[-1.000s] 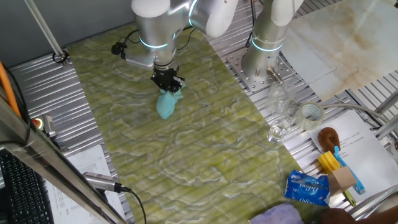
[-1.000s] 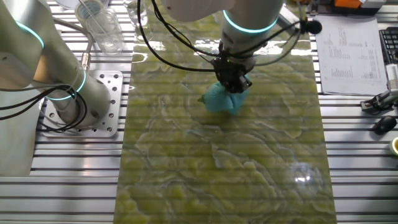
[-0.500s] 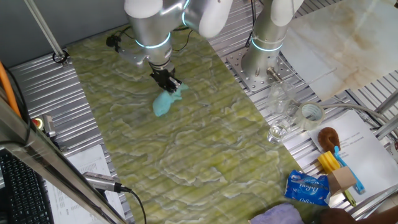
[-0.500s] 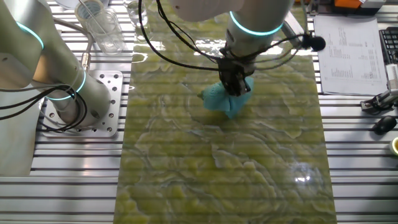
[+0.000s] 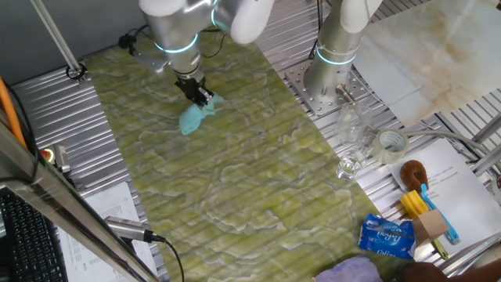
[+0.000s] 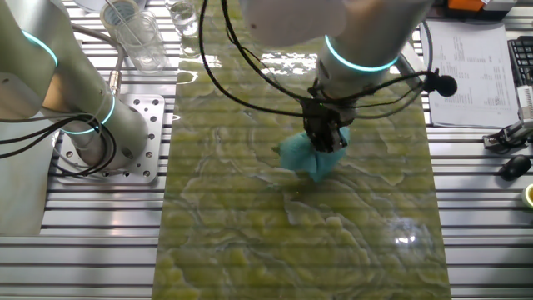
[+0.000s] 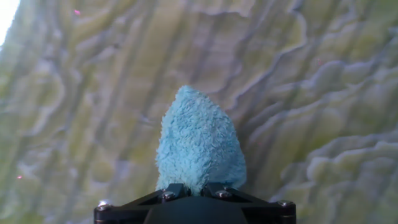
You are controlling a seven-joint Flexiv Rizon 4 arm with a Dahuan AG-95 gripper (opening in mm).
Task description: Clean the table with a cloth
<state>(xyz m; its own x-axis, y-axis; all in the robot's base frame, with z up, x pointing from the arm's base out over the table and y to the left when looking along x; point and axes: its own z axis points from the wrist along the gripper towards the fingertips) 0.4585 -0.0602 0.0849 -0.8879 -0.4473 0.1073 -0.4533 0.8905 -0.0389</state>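
Observation:
The table (image 5: pixel 235 180) is a long yellow-green marbled sheet with fine ridges; it also shows in the other fixed view (image 6: pixel 250 242) and fills the hand view (image 7: pixel 323 93). The cloth (image 5: pixel 192 117) is a small light-blue fluffy rag held above the table at its far part. It also shows in the other fixed view (image 6: pixel 301 157) and in the hand view (image 7: pixel 198 143). My gripper (image 5: pixel 200 95) is shut on the cloth's top and holds it above the sheet. It also shows in the other fixed view (image 6: pixel 326 136) and the hand view (image 7: pixel 194 186).
A second arm's base (image 5: pixel 333 59) stands right of the sheet. Clear glasses (image 5: pixel 356 133), a tape roll (image 5: pixel 392 142), a brush (image 5: pixel 413 174), papers and a blue packet (image 5: pixel 387 235) lie at the right. Lavender fabric (image 5: pixel 348 272) is at the front edge.
My gripper has carried the cloth above the sheet, left and farther back in one fixed view, rightward and slightly down in the other. It stays shut on the cloth.

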